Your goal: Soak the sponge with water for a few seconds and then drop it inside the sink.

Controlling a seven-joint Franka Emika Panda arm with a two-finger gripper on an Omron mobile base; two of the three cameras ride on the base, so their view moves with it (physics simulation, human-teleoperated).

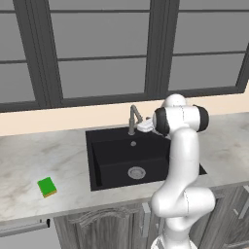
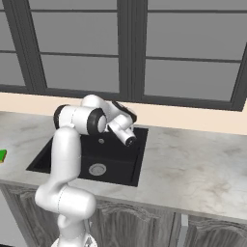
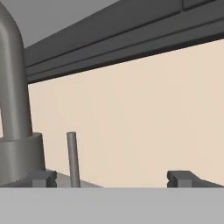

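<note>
Small flat green sponge with yellow-orange base (image 1: 46,186): lies flat on pale marble bench (image 1: 29,160), well left of matte-black sink (image 1: 116,165). Judged light, soft, compressible; best pinched across short sides. Hand (image 3: 113,178): fingers apart, empty, beside grey metal faucet (image 1: 133,118).

A kitchen: black sink (image 1: 104,168) in a marble counter (image 2: 193,164), cabinets (image 1: 97,228) below, windows (image 1: 102,48) behind.
</note>
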